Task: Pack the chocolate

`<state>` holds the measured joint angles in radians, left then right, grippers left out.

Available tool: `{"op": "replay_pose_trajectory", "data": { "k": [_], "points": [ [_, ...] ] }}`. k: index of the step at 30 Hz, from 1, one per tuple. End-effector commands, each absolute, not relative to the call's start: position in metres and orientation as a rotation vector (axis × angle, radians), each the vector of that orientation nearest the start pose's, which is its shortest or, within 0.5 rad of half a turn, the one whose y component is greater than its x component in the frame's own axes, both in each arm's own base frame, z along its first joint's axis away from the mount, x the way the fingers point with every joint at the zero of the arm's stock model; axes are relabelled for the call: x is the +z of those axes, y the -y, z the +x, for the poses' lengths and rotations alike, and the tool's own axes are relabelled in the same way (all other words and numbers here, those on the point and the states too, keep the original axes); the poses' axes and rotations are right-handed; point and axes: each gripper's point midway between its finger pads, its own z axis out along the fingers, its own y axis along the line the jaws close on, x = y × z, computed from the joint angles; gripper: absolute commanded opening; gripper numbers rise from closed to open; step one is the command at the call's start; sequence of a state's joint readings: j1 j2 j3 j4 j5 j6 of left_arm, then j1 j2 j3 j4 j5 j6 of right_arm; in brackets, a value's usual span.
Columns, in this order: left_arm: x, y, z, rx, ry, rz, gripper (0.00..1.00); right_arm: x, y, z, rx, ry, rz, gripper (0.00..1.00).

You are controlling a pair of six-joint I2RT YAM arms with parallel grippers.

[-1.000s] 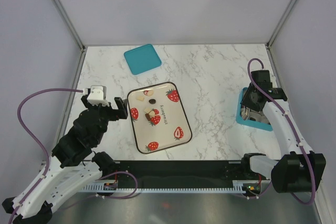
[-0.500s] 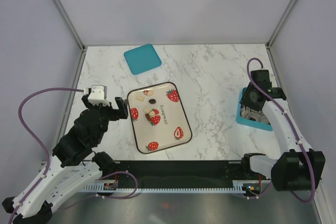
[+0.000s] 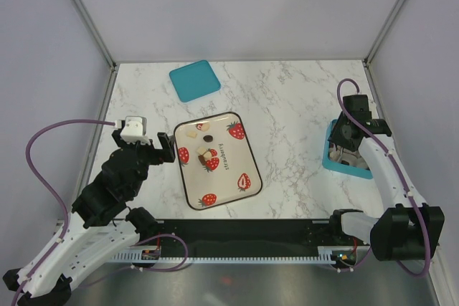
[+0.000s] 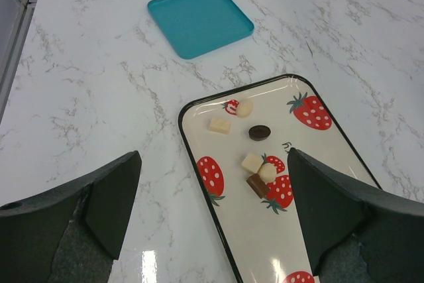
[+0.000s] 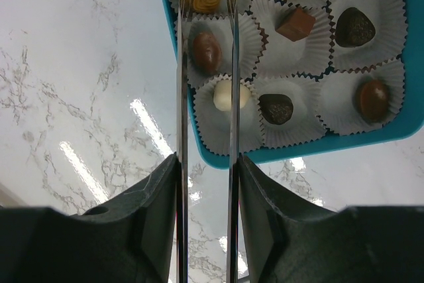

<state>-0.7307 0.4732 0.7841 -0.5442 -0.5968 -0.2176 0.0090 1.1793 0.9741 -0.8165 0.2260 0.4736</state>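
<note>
The chocolate is split between 2 places. 6 loose pieces [image 4: 258, 132] lie on the strawberry tray [image 4: 181, 124] in the middle of the tabletop [image 4: 93, 77], 3 of them bunched together. At least 8 more sit in paper cups in the teal box [image 5: 318, 145] at the right edge. The box's lid [image 4: 199, 18] lies at the far side.

The right hand [image 5: 207, 4] hangs over the box with its thin blades apart, either side of a brown oval piece [image 5: 205, 51] but apparently not touching it. The left hand [image 4: 213, 183] hovers at the tray's near-left side, spread wide and empty.

The likely risks are these. A blade could snag a cup's frill on lifting and tip the piece out. The left hand's broad fingers could scatter the bunched 3 or push the tray.
</note>
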Motion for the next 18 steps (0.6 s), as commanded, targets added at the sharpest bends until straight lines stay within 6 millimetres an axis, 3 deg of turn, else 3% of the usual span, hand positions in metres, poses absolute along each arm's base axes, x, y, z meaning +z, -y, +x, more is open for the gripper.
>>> {"op": "replay_pose_trajectory", "data": {
  "k": [1,7,18],
  "points": [
    [0.282,0.072,0.220,-0.155,-1.739,0.013,1.00,0.163,0.020,0.282,-0.087,-2.390,0.639,0.47],
    [0.282,0.072,0.219,-0.159,-1.737,0.014,1.00,0.183,0.017,0.280,-0.057,-2.365,0.616,0.47],
    [0.280,0.090,0.220,-0.236,-1.766,0.054,1.00,0.222,-0.017,0.289,0.104,-2.331,0.418,0.46]
  ]
}}
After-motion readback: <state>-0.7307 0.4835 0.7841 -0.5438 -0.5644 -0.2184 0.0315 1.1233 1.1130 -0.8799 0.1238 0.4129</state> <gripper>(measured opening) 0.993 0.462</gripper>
